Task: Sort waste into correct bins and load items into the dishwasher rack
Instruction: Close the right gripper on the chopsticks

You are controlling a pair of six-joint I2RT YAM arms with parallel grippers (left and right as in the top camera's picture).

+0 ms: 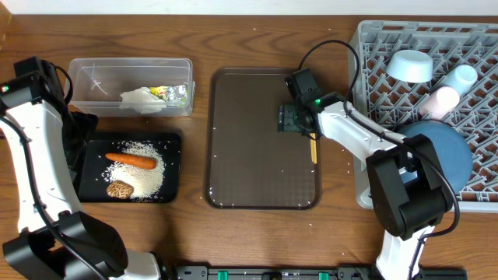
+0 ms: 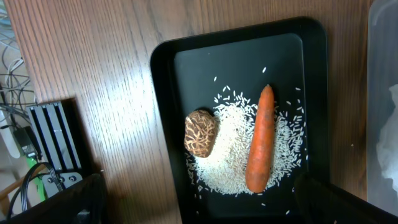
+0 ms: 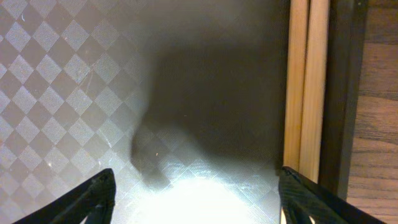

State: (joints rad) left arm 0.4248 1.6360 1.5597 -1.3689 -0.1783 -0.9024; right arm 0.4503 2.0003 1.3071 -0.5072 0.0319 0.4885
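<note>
Fetching chopsticks (image 3: pixel 305 87) along tray's (image 3: pixel 62 93) right edge; right gripper (image 3: pixel 198 190) spread wide, empty, centred left of them. Needs shifting rightward, then closing.

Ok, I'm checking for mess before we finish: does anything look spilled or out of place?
Yes. A few rice grains lie loose on the table around the brown tray, outside the black tray. The chopsticks lie along the brown tray's right edge, not in the rack.
</note>
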